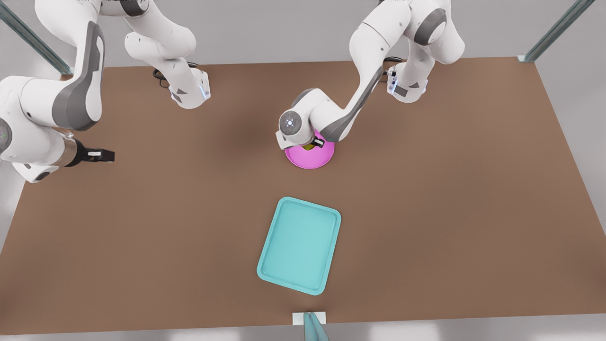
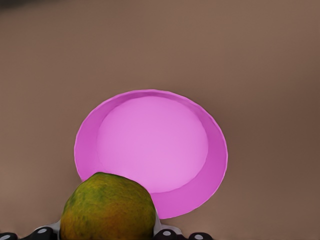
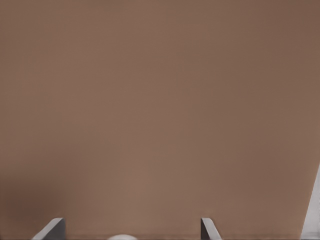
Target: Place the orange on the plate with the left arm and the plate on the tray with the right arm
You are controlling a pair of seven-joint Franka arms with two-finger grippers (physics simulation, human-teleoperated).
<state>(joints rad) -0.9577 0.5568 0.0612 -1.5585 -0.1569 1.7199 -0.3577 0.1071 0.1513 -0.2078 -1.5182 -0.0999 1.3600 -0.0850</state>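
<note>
we see the left end effector [image 1: 316,142] low over the plate [image 1: 310,160], near the middle of the brown table [image 1: 450,199]; its fingers are clamped on the orange [image 2: 107,208], which in the left wrist view hangs over the plate's near rim, and we cannot tell whether the fruit touches the dish; in the front view the orange [image 1: 309,147] is mostly hidden under the wrist; the plate sits flat, its rim clear all round, with bare table on every side; the tray [image 1: 299,245] lies nearer the front edge of the table, well apart from the plate, slightly skewed, with open table between the two and wide room to the front view's left and right; the right end effector [image 1: 105,155] waits by the table's edge at the front view's left, well apart from plate and tray; in the right wrist view its fingertips [image 3: 209,229] stand apart above bare table.
</note>
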